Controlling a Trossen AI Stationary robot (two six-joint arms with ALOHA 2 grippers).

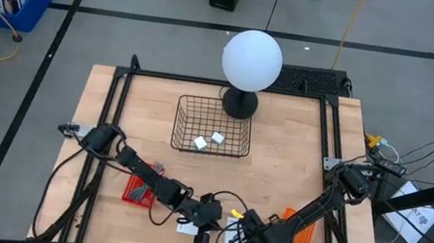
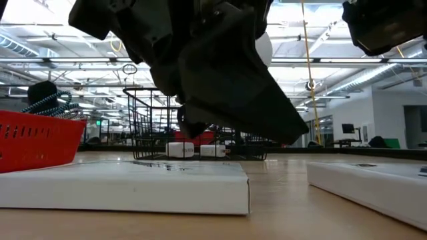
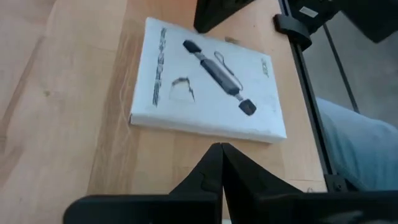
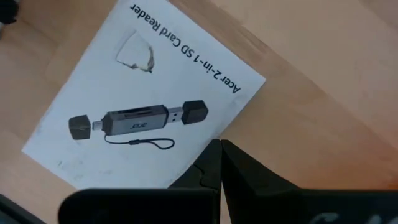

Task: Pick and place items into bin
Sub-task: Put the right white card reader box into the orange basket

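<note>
Two white flat boxes with a black printed card reader lie flat on the table near its front edge. One shows in the left wrist view (image 3: 208, 81), the other in the right wrist view (image 4: 149, 99); both show in the low view (image 2: 123, 190) (image 2: 373, 187). Two tiny white blocks (image 1: 208, 140) lie in the black wire bin (image 1: 215, 104). My left gripper (image 3: 221, 155) is shut and hovers just short of its box's near edge. My right gripper (image 4: 219, 152) is shut and hovers over its box's edge. The teal-handled and grey tools do not show plainly.
A red tray (image 1: 139, 188) lies under my left arm and an orange tray (image 1: 302, 238) beside my right arm. A white globe lamp (image 1: 252, 59) stands behind the bin. Black frame rails (image 1: 119, 100) run along both table sides.
</note>
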